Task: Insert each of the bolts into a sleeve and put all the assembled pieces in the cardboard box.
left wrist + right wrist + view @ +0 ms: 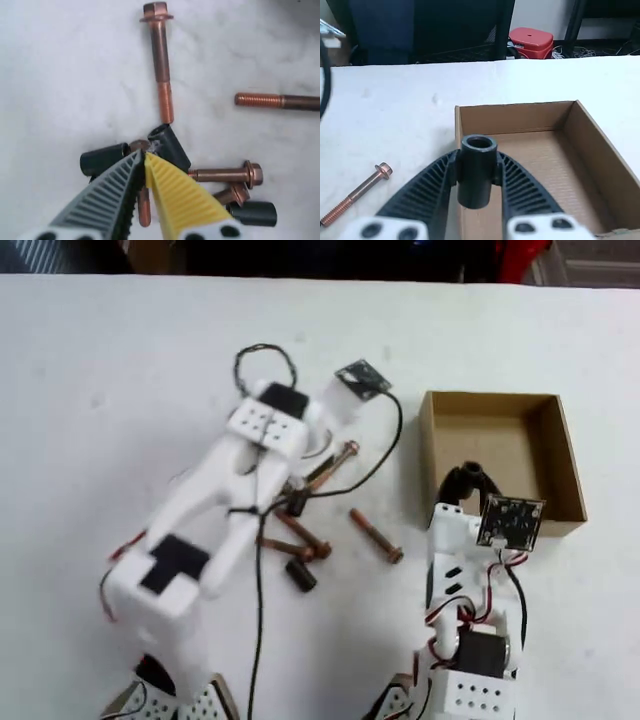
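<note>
My left gripper [143, 156] has its grey and yellow fingers shut on nothing, above the middle of the pile. Black sleeves [102, 157] [170, 144] lie right at its tips. More bolts [160, 60] [225, 174] and another sleeve [255, 212] lie around it. My right gripper [476, 172] is shut on an upright black sleeve [476, 165] over the near left corner of the cardboard box [530, 117]. In the high view that gripper [468, 480] stands at the box [432, 440] wall, and the left arm [235, 480] covers part of the pile.
A single bolt [375, 533] lies between the pile and the box, also seen as the bolt [357, 192] on the white table. A loose sleeve [300, 575] lies near the pile's front. A black cable [385, 440] loops over the bolts.
</note>
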